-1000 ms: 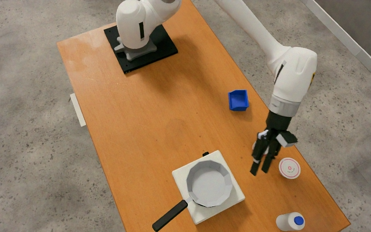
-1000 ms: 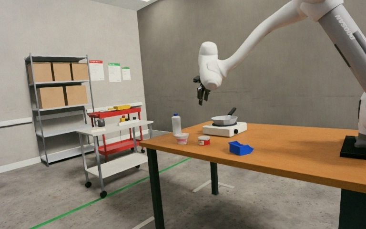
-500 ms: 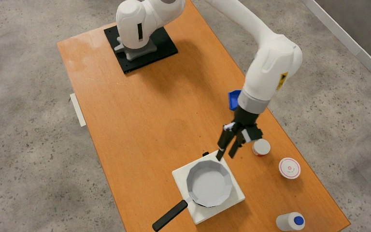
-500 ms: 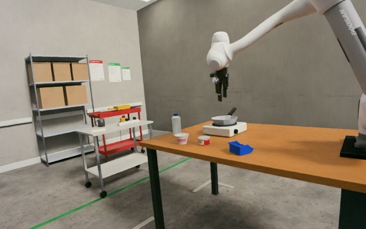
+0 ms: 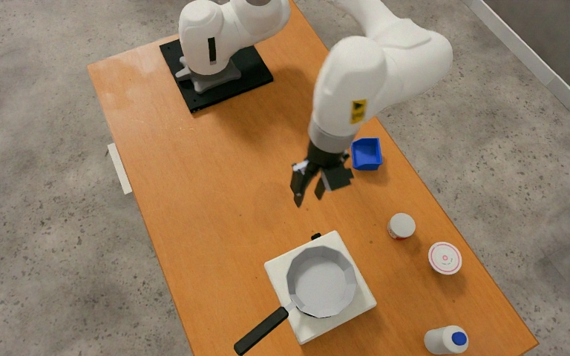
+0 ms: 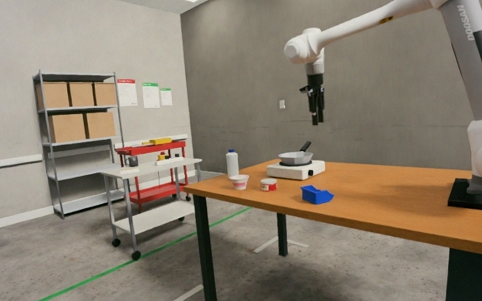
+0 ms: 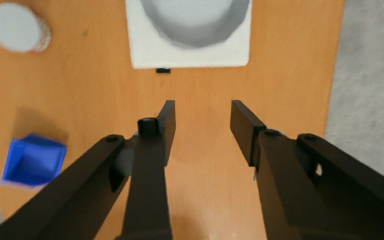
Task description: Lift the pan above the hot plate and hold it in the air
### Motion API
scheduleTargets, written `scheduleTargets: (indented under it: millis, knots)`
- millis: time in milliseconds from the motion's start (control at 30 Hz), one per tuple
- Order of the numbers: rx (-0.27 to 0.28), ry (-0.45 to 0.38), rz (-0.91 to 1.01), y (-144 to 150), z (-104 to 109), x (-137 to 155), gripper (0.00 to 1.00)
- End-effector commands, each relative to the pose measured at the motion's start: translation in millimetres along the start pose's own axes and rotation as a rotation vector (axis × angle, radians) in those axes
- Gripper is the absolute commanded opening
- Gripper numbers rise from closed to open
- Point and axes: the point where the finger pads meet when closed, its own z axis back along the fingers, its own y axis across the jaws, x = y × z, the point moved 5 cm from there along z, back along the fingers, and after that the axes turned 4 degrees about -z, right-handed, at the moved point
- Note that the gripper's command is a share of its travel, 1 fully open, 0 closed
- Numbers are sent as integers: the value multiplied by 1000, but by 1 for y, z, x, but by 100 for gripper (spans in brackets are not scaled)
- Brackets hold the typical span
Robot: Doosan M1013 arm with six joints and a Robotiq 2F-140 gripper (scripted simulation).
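Observation:
The grey pan (image 5: 321,280) sits on the white hot plate (image 5: 357,302) near the table's front edge, its black handle (image 5: 260,330) pointing out to the front left. My gripper (image 5: 309,199) hangs high in the air over the table's middle, well behind the hot plate and apart from the pan. Its fingers are partly apart with nothing between them. In the side view the gripper (image 6: 315,122) is far above the pan (image 6: 295,157). The wrist view shows the fingers with bare table between them and the pan (image 7: 195,17) at the top edge.
A blue bin (image 5: 366,153) lies right of the gripper. A small red-labelled tub (image 5: 401,225), a cup with a pink-ringed lid (image 5: 444,257) and a white bottle with a blue cap (image 5: 445,339) stand along the right edge. The arm's base (image 5: 214,71) is at the back.

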Motion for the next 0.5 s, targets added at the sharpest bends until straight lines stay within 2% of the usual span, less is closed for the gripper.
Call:
scheduleTargets:
  millis: [0, 100, 133, 200, 233, 467]
  knots:
    - [-93, -64, 29, 14, 13, 35, 41]
    - [-196, -101, 57, 13, 18, 58, 41]
    - [-255, -119, 63, 4, 7, 61, 41]
    - [-255, -119, 63, 4, 7, 61, 41]
    - [-344, -146, 70, -9, -11, 64, 41]
    - [-618, -161, 59, -44, -42, 65, 41]
